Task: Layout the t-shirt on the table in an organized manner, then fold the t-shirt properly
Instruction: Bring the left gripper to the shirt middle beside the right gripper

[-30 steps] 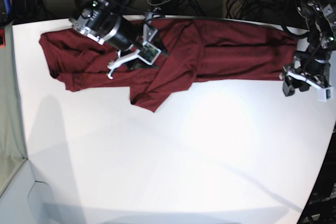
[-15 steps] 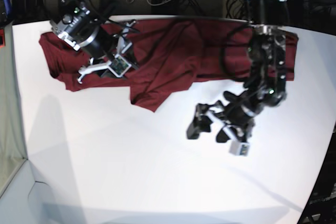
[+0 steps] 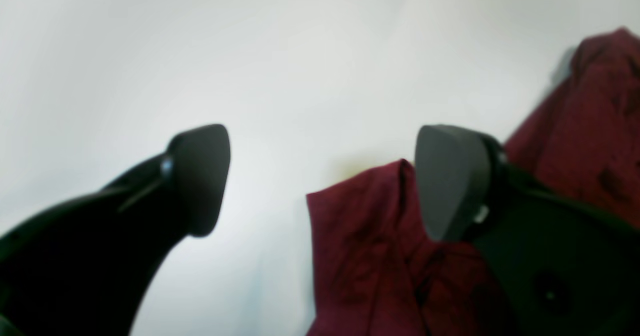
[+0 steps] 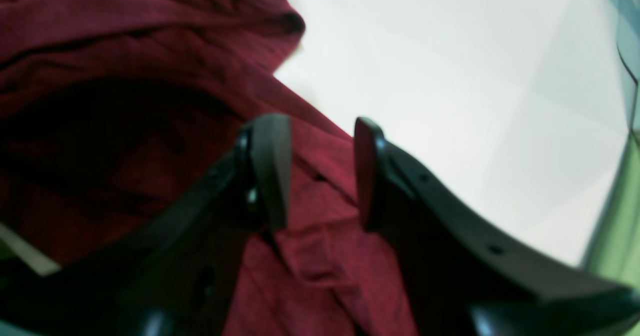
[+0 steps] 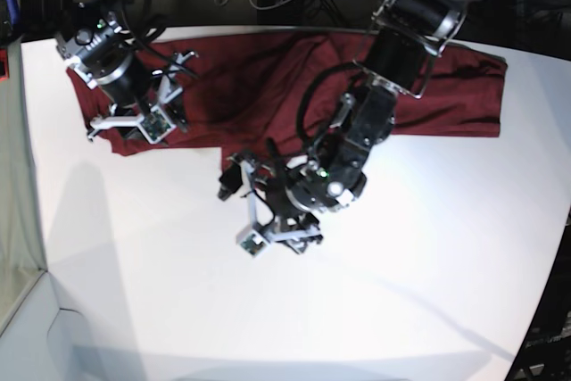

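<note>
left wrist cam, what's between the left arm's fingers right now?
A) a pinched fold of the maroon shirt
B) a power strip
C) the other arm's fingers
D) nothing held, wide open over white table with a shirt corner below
D: the left gripper has its dark fingers spread far apart, with only the plain white table and a loose corner of the dark red knit t-shirt seen beneath the gap, nothing clamped.

1 t-shirt [image 5: 294, 78], 1 table [image 5: 401, 292], 2 grippers

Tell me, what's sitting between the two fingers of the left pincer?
Mostly bare table, plus a corner of the t-shirt poking in near one finger, as the left wrist view shows.
</note>
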